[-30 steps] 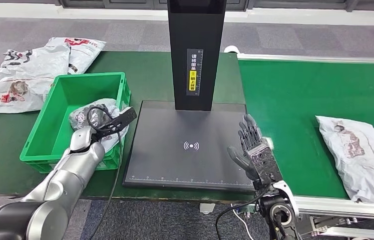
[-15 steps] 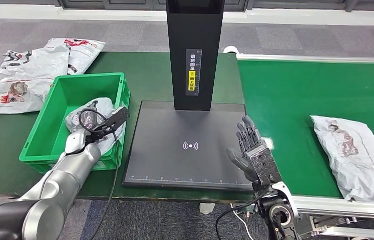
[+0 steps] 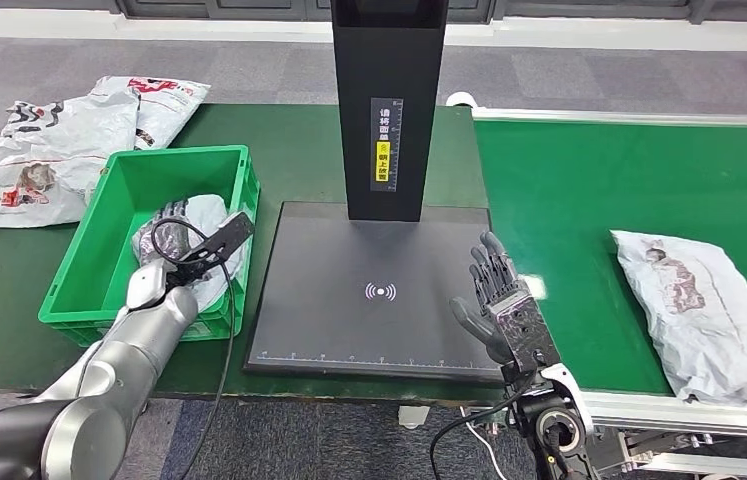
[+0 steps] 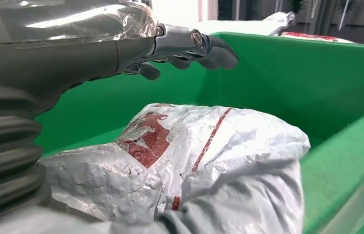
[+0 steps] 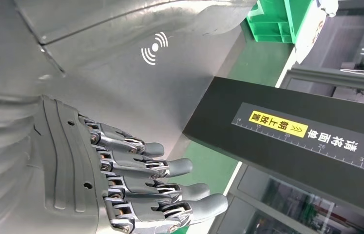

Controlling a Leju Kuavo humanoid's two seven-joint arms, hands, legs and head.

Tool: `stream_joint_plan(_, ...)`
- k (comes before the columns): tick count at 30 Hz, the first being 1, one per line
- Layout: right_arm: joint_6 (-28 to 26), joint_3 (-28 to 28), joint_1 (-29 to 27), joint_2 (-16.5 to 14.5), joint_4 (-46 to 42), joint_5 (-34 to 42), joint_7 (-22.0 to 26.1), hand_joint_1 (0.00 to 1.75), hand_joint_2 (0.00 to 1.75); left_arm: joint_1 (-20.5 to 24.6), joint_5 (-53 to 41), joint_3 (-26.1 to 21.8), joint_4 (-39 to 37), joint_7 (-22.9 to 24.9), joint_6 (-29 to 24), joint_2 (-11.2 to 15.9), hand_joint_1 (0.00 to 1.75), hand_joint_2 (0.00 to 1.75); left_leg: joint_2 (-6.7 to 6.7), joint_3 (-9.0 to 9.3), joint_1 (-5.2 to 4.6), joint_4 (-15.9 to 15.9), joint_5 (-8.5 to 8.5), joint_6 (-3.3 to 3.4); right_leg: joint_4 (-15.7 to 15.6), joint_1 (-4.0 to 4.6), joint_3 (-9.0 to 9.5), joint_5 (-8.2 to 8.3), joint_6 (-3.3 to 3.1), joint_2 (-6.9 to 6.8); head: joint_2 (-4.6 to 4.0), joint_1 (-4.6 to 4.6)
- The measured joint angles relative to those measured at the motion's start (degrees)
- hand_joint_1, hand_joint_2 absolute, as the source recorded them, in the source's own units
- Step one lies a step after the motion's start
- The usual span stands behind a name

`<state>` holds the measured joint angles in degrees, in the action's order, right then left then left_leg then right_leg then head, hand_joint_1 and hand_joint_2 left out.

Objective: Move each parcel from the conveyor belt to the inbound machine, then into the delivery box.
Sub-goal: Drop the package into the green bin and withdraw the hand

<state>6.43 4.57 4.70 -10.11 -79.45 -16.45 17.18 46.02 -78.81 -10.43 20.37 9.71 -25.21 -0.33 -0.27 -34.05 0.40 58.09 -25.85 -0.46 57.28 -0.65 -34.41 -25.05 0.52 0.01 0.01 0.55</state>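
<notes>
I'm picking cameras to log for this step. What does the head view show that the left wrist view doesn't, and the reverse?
Only the head view shows the right hand, open over the black scanner plate, and the parcel on the conveyor belt. Only the left wrist view shows the red print on the parcel close up, with the fingers held apart above it. Both show the left hand and the green box.

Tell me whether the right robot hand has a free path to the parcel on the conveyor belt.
Probably yes: the right robot hand is open and empty beside the belt, and only bare green belt separates it from the parcel.
</notes>
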Motion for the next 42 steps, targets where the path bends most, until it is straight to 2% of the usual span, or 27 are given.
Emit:
stream_joint_plan(2, -0.03, 0.10, -0.03, 0.04, 0.00, 0.19, 0.00, 0.00, 1.75, -0.10, 2.92, -0.81, 0.01, -2.74, -2.88, 0.00, 0.00, 0.00, 0.00, 0.00, 0.00, 0.00, 0.00, -0.01, 0.00, 0.00, -0.01, 0.00, 0.00, 0.01, 0.00, 0.00)
stream_joint_plan(4, -0.15, 0.27, -0.22, 0.13, 0.00, 0.40, 0.00, 0.00, 1.75, -0.19, 7.95, -2.18, 0.25, -7.81, -5.68, -0.02, 0.00, 0.00, 0.00, -0.01, 0.01, 0.00, 0.01, -0.01, 0.01, 0.01, -0.03, -0.01, -0.01, 0.02, -0.01, 0.00)
stream_joint_plan(6, -0.44, 0.60, -0.62, 0.26, 0.00, 0.71, 0.00, 0.00, 1.75, -0.24, 16.64, -4.54, 1.15, -15.96, -6.98, -0.15, 0.00, 0.00, 0.00, -0.02, 0.02, 0.00, 0.01, -0.02, 0.01, 0.02, -0.05, 0.00, -0.01, 0.03, -0.01, 0.00)
stream_joint_plan(9, -0.93, 1.34, -0.83, 0.43, 0.15, 1.14, 0.01, 0.00, 1.75, -0.24, 31.79, -8.96, 3.73, -28.70, -5.99, -0.77, 0.00, 0.00, 0.00, -0.07, 0.02, 0.01, 0.02, -0.03, 0.02, 0.02, -0.11, 0.00, -0.02, 0.05, 0.00, 0.00)
stream_joint_plan(12, -1.73, 1.81, -0.37, 0.45, 0.59, 1.39, -0.25, 0.00, 1.75, -0.32, 42.71, -11.00, 7.02, -35.85, -4.80, -1.78, 0.00, 0.00, -0.02, -0.11, 0.02, 0.01, 0.03, -0.04, 0.02, 0.01, -0.11, 0.00, -0.02, 0.02, 0.00, -0.01)
stream_joint_plan(17, -3.84, 2.20, 0.02, 0.53, 1.43, 1.92, -0.70, 0.00, 1.75, -1.76, 52.27, -10.48, 12.84, -39.38, -5.29, -3.45, 0.00, 0.00, -0.02, -0.13, 0.00, 0.01, 0.02, -0.02, -0.02, 0.00, -0.11, 0.00, -0.02, 0.01, 0.00, 0.00)
stream_joint_plan(21, -4.66, 2.27, -0.54, 0.78, 1.99, 2.24, -0.24, 0.00, 1.75, -3.79, 54.45, -7.73, 16.35, -38.81, -8.18, -4.21, 0.00, 0.00, -0.02, -0.17, 0.00, 0.01, 0.00, -0.01, -0.03, 0.00, -0.13, -0.01, -0.01, 0.01, 0.00, -0.01)
stream_joint_plan(26, -4.84, 2.29, -0.64, 0.84, 2.61, 2.23, 0.13, 0.00, 1.75, -4.22, 55.52, -5.26, 17.42, -38.00, -9.61, -4.27, 0.00, 0.00, -0.01, -0.17, 0.01, 0.01, 0.00, -0.01, -0.02, 0.01, -0.16, 0.00, -0.01, 0.02, 0.00, 0.00)
stream_joint_plan(28, -5.04, 2.29, -0.62, 0.84, 2.70, 2.15, 0.09, 0.00, 1.75, -4.22, 57.35, -4.28, 17.43, -37.93, -7.95, -4.30, 0.00, 0.87, -0.01, -0.16, 0.01, 0.01, 0.01, -0.02, -0.02, 0.01, -0.17, 0.00, -0.01, 0.02, -0.01, 0.00)
stream_joint_plan(30, -5.41, 2.29, -0.62, 0.87, 2.72, 2.01, -0.09, 0.00, 1.75, -4.26, 60.75, -3.15, 17.62, -37.78, -2.11, -4.56, 0.00, 1.75, -0.01, -0.16, 0.01, 0.02, 0.01, -0.02, -0.02, 0.01, -0.17, 0.00, -0.01, 0.02, 0.01, 0.00)
stream_joint_plan(33, -6.07, 2.23, -0.62, 1.03, 2.71, 1.66, -0.45, 0.00, 1.75, -4.77, 66.09, -0.42, 18.79, -37.17, 9.87, -5.43, 0.00, 1.75, -0.02, -0.17, -0.01, 0.02, 0.01, -0.02, -0.03, 0.00, -0.16, 0.00, -0.01, 0.01, 0.01, -0.01)
stream_joint_plan(36, -7.17, 2.02, -0.63, 1.18, 2.72, 0.64, -0.27, 0.00, 1.75, -6.92, 70.00, 3.32, 21.40, -36.58, 19.45, -6.94, 0.00, 1.75, -0.02, -0.18, -0.05, 0.03, -0.02, 0.01, -0.04, -0.04, -0.14, 0.00, 0.00, 0.01, 0.00, -0.01)
stream_joint_plan(39, -8.52, 1.85, -0.64, 1.27, 2.74, -0.63, 0.27, 0.00, 1.75, -9.67, 72.06, 7.70, 24.24, -36.24, 24.10, -8.08, 0.00, 1.75, -0.02, -0.21, -0.08, 0.03, -0.06, 0.06, -0.07, -0.07, -0.16, 0.00, 0.01, 0.03, -0.01, -0.02)
stream_joint_plan(42, -10.91, 1.58, -0.56, 1.30, 2.93, -2.72, 0.48, 0.00, 1.75, -12.66, 72.47, 12.57, 27.23, -36.14, 24.63, -9.42, 0.00, 1.75, 0.00, -0.19, -0.10, 0.03, -0.12, 0.07, -0.08, -0.09, -0.17, -0.02, 0.03, 0.03, -0.01, 0.00)
